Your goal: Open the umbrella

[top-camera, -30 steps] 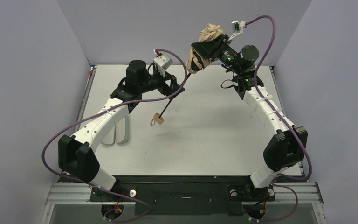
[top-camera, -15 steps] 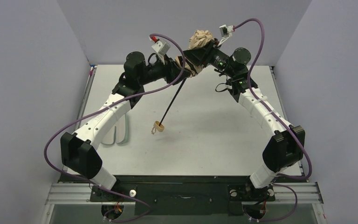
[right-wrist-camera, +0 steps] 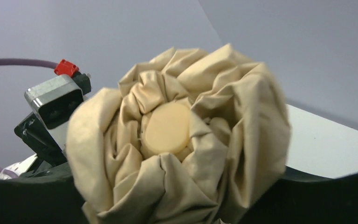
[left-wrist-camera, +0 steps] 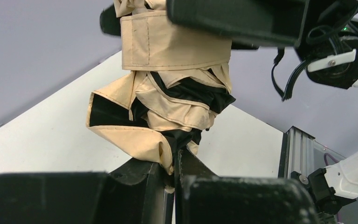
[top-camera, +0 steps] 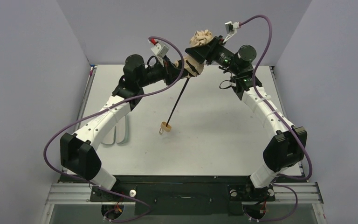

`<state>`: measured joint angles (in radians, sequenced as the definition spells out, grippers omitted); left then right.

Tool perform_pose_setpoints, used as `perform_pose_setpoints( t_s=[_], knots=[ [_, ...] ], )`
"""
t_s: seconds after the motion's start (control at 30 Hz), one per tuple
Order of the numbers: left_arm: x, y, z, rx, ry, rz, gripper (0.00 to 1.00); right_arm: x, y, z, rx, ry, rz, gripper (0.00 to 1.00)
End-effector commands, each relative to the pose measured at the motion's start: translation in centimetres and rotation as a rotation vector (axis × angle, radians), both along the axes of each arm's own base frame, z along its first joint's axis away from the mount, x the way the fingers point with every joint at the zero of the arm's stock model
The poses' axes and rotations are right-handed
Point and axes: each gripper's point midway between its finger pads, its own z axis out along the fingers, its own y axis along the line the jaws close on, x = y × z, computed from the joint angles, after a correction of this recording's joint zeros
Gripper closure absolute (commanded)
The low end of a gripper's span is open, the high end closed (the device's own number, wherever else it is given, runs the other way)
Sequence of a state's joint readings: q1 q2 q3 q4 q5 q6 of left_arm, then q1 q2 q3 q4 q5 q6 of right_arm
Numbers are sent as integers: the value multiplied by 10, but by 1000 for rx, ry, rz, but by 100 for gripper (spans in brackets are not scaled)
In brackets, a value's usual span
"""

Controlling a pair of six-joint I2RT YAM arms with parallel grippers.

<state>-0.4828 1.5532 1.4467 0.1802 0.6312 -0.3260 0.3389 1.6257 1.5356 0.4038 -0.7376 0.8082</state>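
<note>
The umbrella [top-camera: 196, 44] hangs in the air at the back, its tan canopy bunched and wrapped by its strap [left-wrist-camera: 175, 42]. Its thin black shaft [top-camera: 177, 100] slants down to the small tan handle [top-camera: 166, 127] above the table. My left gripper [top-camera: 182, 65] is shut on the canopy's lower fabric edge [left-wrist-camera: 161, 149], pinched between its fingers [left-wrist-camera: 142, 186]. My right gripper [top-camera: 204, 46] surrounds the canopy's top. In the right wrist view the bundle with its round tan cap [right-wrist-camera: 168, 128] fills the space between that gripper's [right-wrist-camera: 177, 196] jaws; whether they press on it does not show.
A pale grey-green sleeve [top-camera: 120, 130] lies flat on the white table [top-camera: 214, 140] under my left forearm. Grey walls close in the back and both sides. Purple cables loop off both wrists.
My left gripper rose to the canopy and shut on its lower fabric edge. The shaft swung, carrying the handle right and toward the near edge. The right gripper with the bundle shifted slightly left.
</note>
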Motion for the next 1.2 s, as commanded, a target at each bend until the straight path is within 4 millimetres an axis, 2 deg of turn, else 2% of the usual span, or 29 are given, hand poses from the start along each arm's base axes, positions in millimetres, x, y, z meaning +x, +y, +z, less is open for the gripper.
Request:
perform_pose_setpoints(
  t_s=[0.0,0.07,0.2,0.33,0.4,0.47,0.5,0.57,0.6,0.67,0.7,0.73,0.77,0.8,0.83,0.87,0.93,1.03,1.17],
  knots=[
    [-7,9,26,-29,-103,26,100,-10,-35,61,79,-120,-51,32],
    [-6,10,23,-22,-102,33,100,-7,-37,51,64,-88,-49,29],
    [-4,9,17,-10,-97,31,100,-3,-37,26,12,-41,-50,28],
    [-6,8,11,7,-99,16,100,-1,-39,22,1,-31,-58,32],
    [-6,8,4,27,-95,12,100,0,-38,22,-1,-33,-57,46],
    [-7,8,0,45,-110,12,100,1,-38,21,-7,-34,-58,66],
    [-7,9,1,54,-128,13,100,1,-38,20,-11,-38,-56,82],
    [-8,11,-2,71,-141,19,100,0,-37,19,-18,-46,-47,100],
    [-10,12,-5,86,-133,13,100,-2,-36,21,-18,-60,-37,100],
    [-16,17,-12,133,-120,-22,72,-9,-34,29,-17,-105,0,100],
    [-15,26,-14,162,-124,-26,47,-13,-33,35,-12,-125,18,100],
    [-21,30,-16,179,-86,-57,36,-18,-30,40,-10,-160,52,100],
    [-19,41,-11,161,-56,-62,20,-22,-30,47,3,-169,69,100],
    [-19,46,-8,146,-39,-69,13,-26,-28,52,11,-198,92,100],
    [-18,56,-2,113,1,-82,3,-34,-27,62,37,-227,117,100],
    [-17,58,1,98,2,-91,0,-36,-25,65,49,-236,131,100],
    [-17,59,8,85,2,-113,3,-46,-19,74,67,-260,172,100],
    [-24,48,23,24,-36,-170,3,-59,-9,80,60,-312,225,100],
    [-35,33,29,-21,-33,-269,3,-81,6,88,70,-371,316,100]
  ],
)
